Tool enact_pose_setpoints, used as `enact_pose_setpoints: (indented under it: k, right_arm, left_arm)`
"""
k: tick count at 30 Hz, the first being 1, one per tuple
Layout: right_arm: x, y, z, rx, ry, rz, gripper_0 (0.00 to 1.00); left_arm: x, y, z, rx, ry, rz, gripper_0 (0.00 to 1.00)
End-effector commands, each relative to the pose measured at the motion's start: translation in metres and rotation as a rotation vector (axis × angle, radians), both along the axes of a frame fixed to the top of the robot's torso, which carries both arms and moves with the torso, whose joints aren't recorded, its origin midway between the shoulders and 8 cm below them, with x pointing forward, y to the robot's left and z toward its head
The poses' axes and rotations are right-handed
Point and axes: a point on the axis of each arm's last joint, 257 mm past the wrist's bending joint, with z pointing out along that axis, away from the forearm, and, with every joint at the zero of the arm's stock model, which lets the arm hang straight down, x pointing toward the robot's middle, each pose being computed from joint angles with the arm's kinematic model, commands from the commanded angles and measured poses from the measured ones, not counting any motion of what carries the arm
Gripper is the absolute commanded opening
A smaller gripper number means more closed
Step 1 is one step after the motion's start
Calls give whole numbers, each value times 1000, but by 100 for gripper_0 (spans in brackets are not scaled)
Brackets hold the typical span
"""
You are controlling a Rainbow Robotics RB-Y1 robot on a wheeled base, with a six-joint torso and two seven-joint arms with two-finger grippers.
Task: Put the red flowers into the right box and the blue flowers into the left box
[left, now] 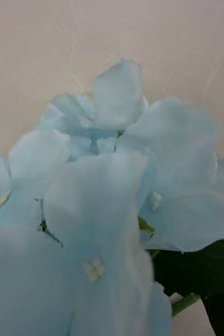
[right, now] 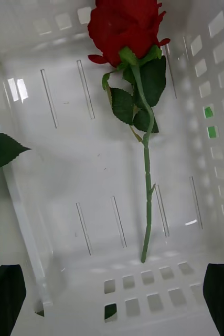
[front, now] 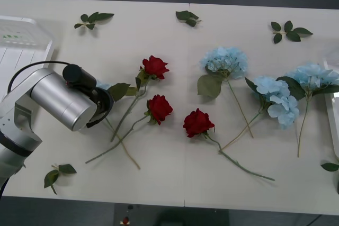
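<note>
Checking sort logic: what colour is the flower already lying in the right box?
Deep red, a rose with green stem, lying in the right box. Right wrist view shows it best.

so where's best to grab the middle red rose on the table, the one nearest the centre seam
Take the rose by its bare stem, just past the head, coming straight down from above. The stem lies flat on the table, running away toward the front right with open surface on both sides. The head looks too bulky to pinch.
</note>
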Motion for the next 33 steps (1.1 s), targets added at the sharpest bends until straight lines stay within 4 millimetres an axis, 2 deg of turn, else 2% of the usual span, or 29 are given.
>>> enact_pose_setpoints:
  k: [1,6,8,11,15,20,24,26,29,33]
  right_arm:
    - [9,31,11,70,-24,22,99]
    - [16,62,7,137,-35,11,99]
    - [20,81,1,163,-38,3,99]
    - [25,99,-5,166,-35,-16,99]
    - [31,122,-19,180,-21,-58,99]
    - [35,147,-38,235,-1,-100,99]
    - [41,165,-54,258,13,-128,99]
    - [43,170,-64,244,24,-144,99]
    - [46,172,-75,206,29,-152,99]
    - [47,178,-85,192,34,-149,99]
  left_arm:
    - [13,-5,8,40,-27,-52,100]
    - [13,-5,6,50,-21,-58,100]
    - [13,-3,3,53,-14,-55,99]
    - [12,1,-3,67,-1,-60,96]
    - [13,2,-5,73,-2,-69,95]
    - [13,2,-5,79,0,-79,88]
    - [10,0,-9,98,6,-98,68]
    - [9,0,-11,108,7,-102,50]
    - [8,0,-11,110,9,-104,37]
    - [9,1,-11,112,6,-107,6]
